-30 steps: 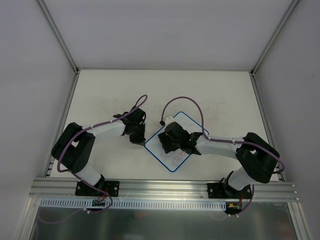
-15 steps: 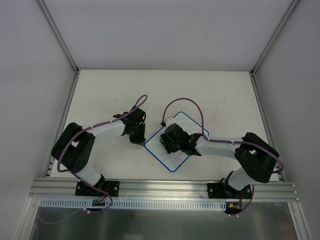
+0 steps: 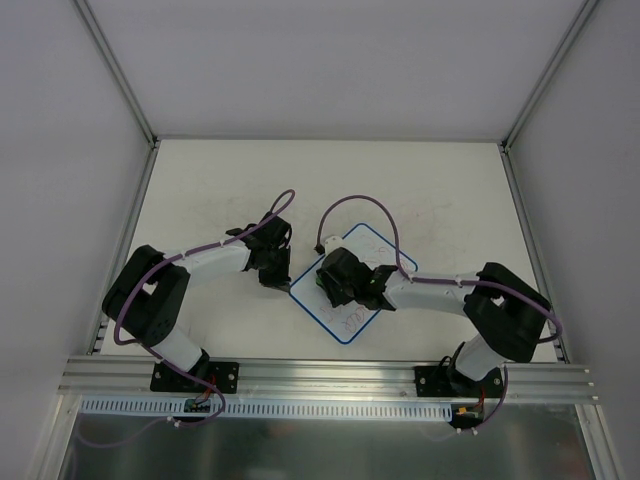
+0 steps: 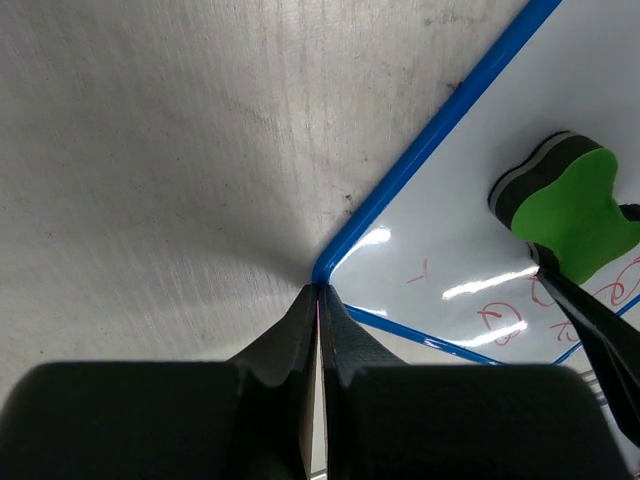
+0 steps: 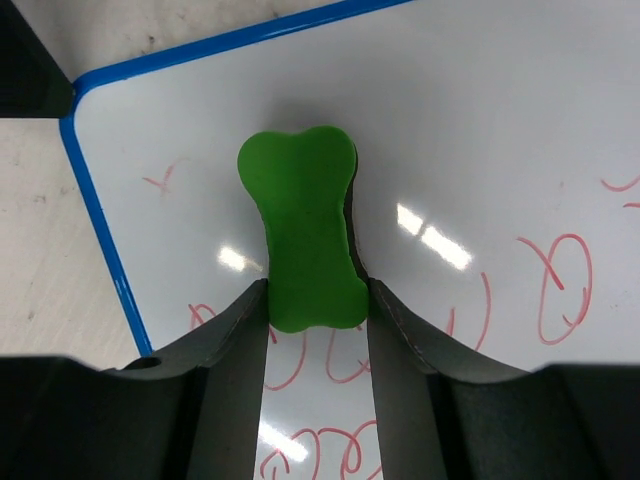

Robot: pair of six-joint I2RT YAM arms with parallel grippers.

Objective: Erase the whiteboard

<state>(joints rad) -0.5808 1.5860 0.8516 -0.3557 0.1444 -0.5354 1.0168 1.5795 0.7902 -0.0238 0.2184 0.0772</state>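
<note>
The whiteboard [image 3: 345, 318] lies tilted on the table, white with a blue rim, bearing red scribbles [image 5: 560, 285]. It also shows in the left wrist view [image 4: 470, 250] and in the right wrist view [image 5: 480, 130]. My right gripper [image 5: 315, 300] is shut on the green bone-shaped eraser [image 5: 305, 235], pressed on the board near its left corner. The eraser also shows in the left wrist view [image 4: 580, 215]. My left gripper [image 4: 320, 292] is shut, its tips touching the board's left corner [image 4: 325, 268]. In the top view the left gripper [image 3: 277, 275] sits at the board's left corner and the right gripper [image 3: 330, 278] over the board.
The white tabletop [image 3: 220, 190] has faint smudges. Metal frame posts [image 3: 115, 70] and white walls stand at the sides. An aluminium rail [image 3: 330, 375] runs along the near edge.
My right gripper has closed on the eraser. The left arm has not moved.
</note>
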